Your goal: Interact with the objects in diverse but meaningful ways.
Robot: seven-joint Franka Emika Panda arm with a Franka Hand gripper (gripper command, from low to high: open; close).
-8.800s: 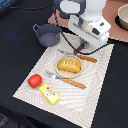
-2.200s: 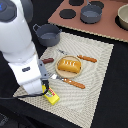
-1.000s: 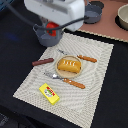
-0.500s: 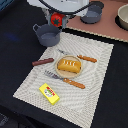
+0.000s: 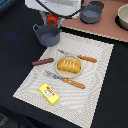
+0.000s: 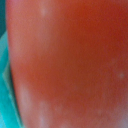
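Tomato (image 5: 51,20) held over the pot (image 5: 48,35), loaf (image 5: 69,65) waiting on its plate (image 5: 58,73)

I have the tool (image 5: 52,21) closed on the tomato, which fills the wrist view (image 6: 70,60) edge to edge in red, so the grip reads as firm and close to the camera. It hangs just above the pot, which sits at the far corner of the mat (image 5: 97,80) from the packet (image 5: 49,93); to my eye that lines it up for a drop into the pot, as one would load a saucepan. The loaf stays centred on the plate, a fork (image 5: 74,83) just on the near side of it and another utensil (image 5: 86,58) on the far side, laid like a place setting. The sausage (image 5: 42,62) lies beside the plate, toward the pot. One more pot and a beige bowl stand on the brown board beyond the mat.
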